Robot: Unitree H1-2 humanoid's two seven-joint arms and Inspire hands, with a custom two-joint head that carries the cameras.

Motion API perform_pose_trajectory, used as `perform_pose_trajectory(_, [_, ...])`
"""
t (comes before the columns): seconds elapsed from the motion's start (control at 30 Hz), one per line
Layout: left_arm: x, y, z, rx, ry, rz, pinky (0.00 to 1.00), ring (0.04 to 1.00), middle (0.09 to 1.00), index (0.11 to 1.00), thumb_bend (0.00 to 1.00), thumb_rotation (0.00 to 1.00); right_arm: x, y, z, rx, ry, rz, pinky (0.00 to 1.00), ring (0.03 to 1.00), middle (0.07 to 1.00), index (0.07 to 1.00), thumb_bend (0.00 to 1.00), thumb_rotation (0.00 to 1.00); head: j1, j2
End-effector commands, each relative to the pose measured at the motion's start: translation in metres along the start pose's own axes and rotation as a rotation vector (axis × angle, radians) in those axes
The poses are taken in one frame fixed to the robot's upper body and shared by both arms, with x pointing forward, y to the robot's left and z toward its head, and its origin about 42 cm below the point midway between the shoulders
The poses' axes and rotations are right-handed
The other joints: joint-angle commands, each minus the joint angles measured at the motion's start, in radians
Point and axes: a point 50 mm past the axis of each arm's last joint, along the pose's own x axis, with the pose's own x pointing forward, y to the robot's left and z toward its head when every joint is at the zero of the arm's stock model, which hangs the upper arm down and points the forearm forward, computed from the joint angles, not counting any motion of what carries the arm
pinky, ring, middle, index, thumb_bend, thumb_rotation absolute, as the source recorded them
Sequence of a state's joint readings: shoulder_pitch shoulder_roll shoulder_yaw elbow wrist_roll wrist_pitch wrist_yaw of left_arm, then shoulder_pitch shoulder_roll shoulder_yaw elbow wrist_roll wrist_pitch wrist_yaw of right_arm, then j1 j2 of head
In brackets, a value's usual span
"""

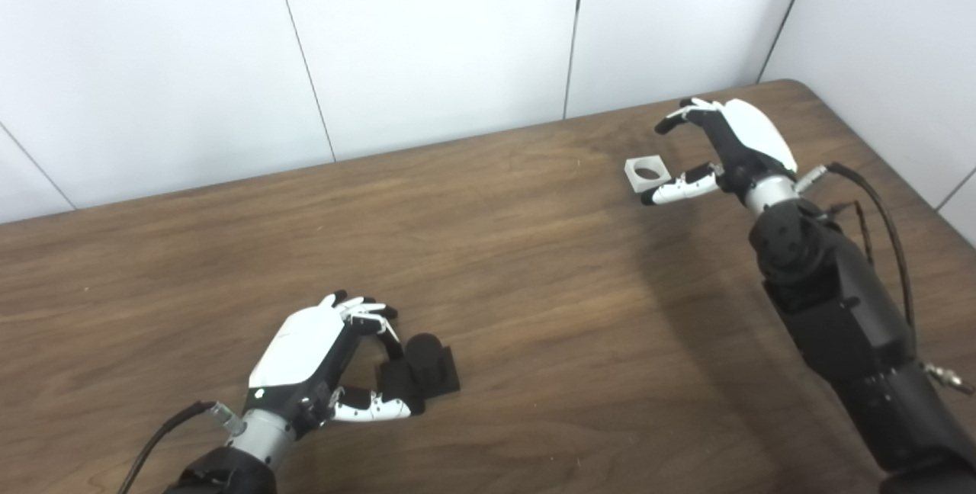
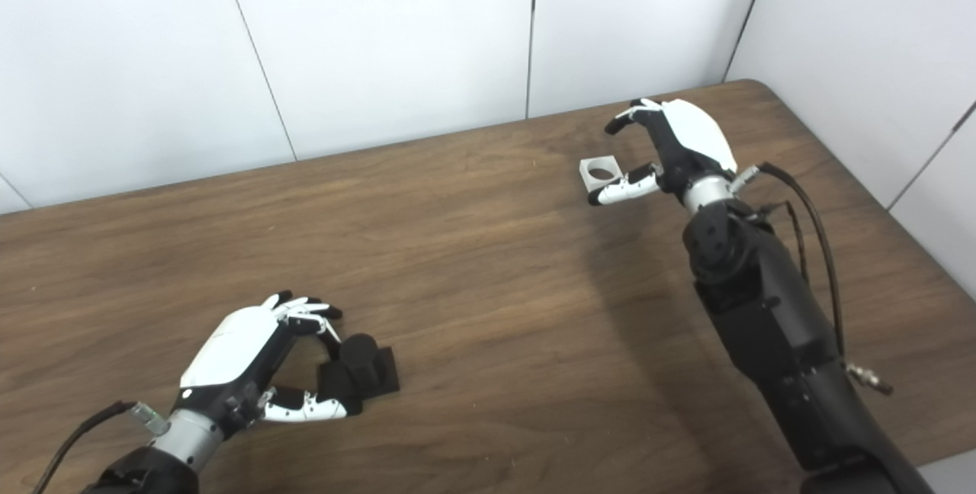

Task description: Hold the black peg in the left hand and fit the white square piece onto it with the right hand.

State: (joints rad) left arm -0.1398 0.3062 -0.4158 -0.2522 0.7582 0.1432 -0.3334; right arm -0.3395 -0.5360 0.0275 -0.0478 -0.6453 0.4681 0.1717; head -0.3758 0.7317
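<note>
— Where was the black peg [image 1: 425,367] when you looked?

— Down at the near left of the wooden desk [image 1: 534,311], standing upright on its flat square base. The left hand [image 1: 320,360] was right at it, palm turned toward the peg, the white back of the hand facing up and to the left.

— Had it taken hold?

— Hard to say for certain. Its fingers [image 1: 364,312] were curled over the far side of the peg and the thumb [image 1: 374,407] lay along the near edge of the base, so the peg sat between them. They looked to be touching it, but the base was flat on the desk and I could not tell whether the grip was tight.

— And the white square piece [image 1: 648,172]?

— Well apart from the peg, at the far right of the desk, lying flat with its round hole facing up. The right hand [image 1: 720,147] was just beside it, on its right.

— Was it holding the piece?

— No. Its fingers [image 1: 675,119] were spread, arched above and behind the piece, and the thumb [image 1: 681,187] reached in at the near edge, touching it or nearly so. The piece lay in the gap between them.

— Anything else?

— White wall panels [image 1: 427,36] behind the desk, and a dark cable [image 1: 884,227] looping off the right forearm.
</note>
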Motion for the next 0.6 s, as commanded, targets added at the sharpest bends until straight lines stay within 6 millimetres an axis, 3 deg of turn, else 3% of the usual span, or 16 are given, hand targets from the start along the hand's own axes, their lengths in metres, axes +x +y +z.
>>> perform_pose_trajectory(0.0, [-0.006,-0.007,-0.009,0.012,0.019,-0.064,1.0,0.885,0.799,0.485,0.52,0.05,0.018,-0.037,0.009,-0.081,-0.023,-0.068,0.99,0.988,0.929,0.722,0.82,0.2,-0.001,0.001])
perform_pose_trajectory(0.27, [-0.006,-0.006,-0.011,0.013,0.012,-0.06,1.0,0.88,0.795,0.485,0.52,0.05,0.049,-0.045,0.019,-0.255,-0.005,0.051,1.0,1.0,0.941,0.745,0.85,0.21,-0.021,-0.002])
perform_pose_trajectory(0.57, [-0.006,-0.007,-0.01,0.012,0.012,-0.063,1.0,0.883,0.796,0.486,0.52,0.05,0.064,-0.043,0.021,-0.27,0.022,0.064,1.0,0.991,0.912,0.731,0.86,0.16,-0.012,0.002])
